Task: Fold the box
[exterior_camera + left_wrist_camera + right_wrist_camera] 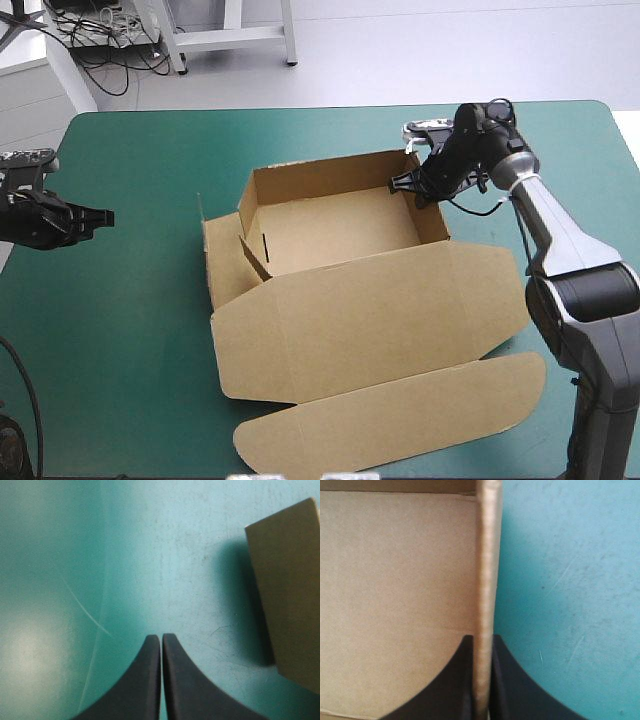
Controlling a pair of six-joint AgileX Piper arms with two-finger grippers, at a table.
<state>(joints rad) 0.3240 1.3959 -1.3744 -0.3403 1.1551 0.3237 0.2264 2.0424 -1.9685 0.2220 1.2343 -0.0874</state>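
The box (340, 235) sits about midway across the table (130, 340), an open tray with its walls up and its lid (380, 310) lying flat toward the near edge. The right gripper (402, 184) is at the tray's far right corner, its fingers all but closed on the right wall (487, 555). The left gripper (100, 216) hangs near the table's left edge, well apart from the box, fingers pressed together on nothing. With only one arm on the board, a pull or push on that wall could slide or turn the whole box rather than fold it, or crease the wall where it is pinched. The flap on the tray's left side (225, 265) looks untucked, though I cannot be sure from above, and might spring out. The right wrist view alone shows the pinch, one finger inside the tray and one outside. Only the high view shows the lid and both arms.
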